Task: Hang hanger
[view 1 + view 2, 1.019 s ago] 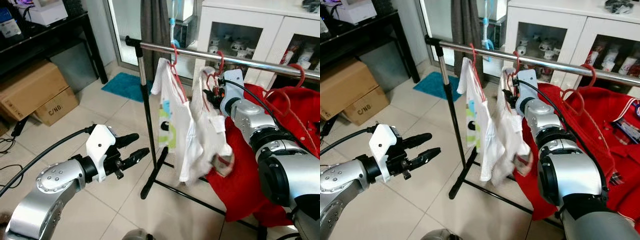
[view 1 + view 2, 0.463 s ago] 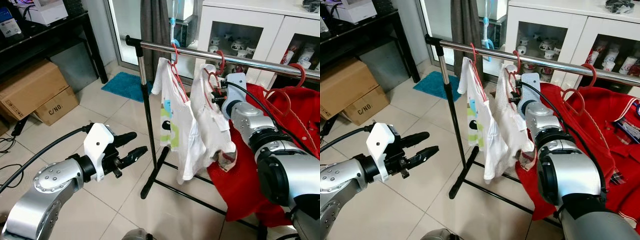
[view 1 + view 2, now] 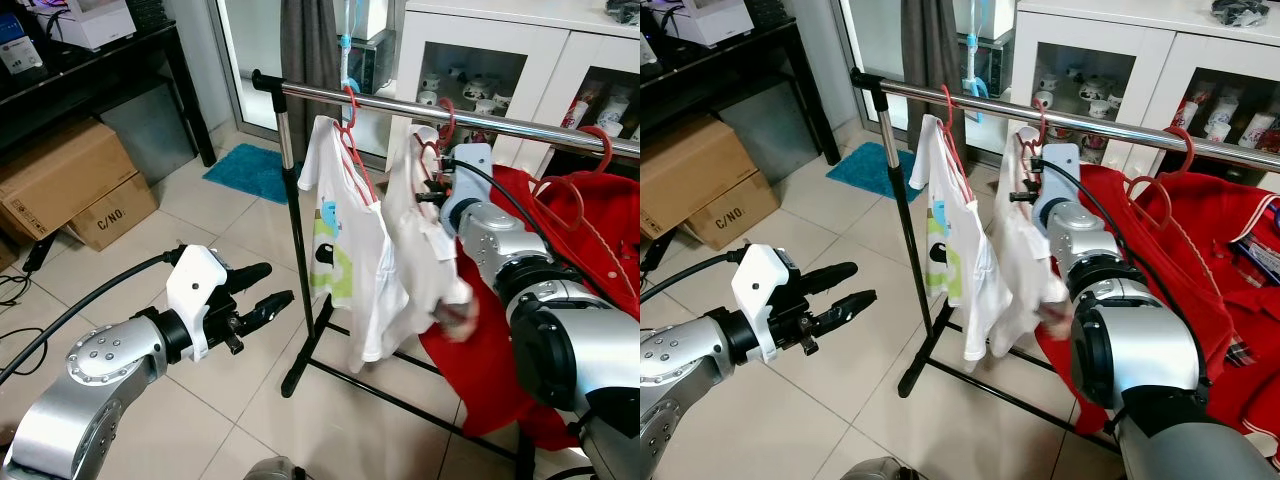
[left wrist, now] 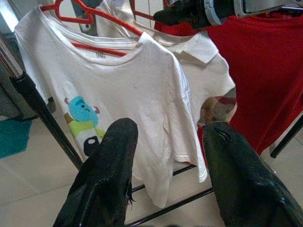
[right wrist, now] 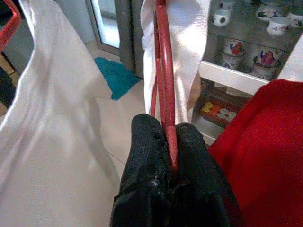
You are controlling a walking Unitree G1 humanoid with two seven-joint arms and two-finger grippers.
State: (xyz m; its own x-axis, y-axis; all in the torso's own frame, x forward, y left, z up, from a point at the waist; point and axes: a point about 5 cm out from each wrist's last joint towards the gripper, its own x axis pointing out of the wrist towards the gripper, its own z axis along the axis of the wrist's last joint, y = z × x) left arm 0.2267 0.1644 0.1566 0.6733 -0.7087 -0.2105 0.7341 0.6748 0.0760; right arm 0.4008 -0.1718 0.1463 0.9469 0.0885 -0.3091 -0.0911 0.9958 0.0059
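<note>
Hanger [image 5: 163,85], thin red wire carrying a white shirt [image 3: 425,250], is pinched by the right end effector [image 5: 170,137]; left end effector [image 3: 262,290] spread wide.

One printed mark on a cardboard box

The smaller cardboard box [image 3: 112,211] on the floor under the black desk [image 3: 100,62] carries black letters reading "C/NO." on its side; the white box [image 3: 93,22] on that desk has marks too small to read; the cartoon monster print [image 4: 85,124] on the white T-shirt [image 4: 132,99] bears no letters that can be made out
</note>
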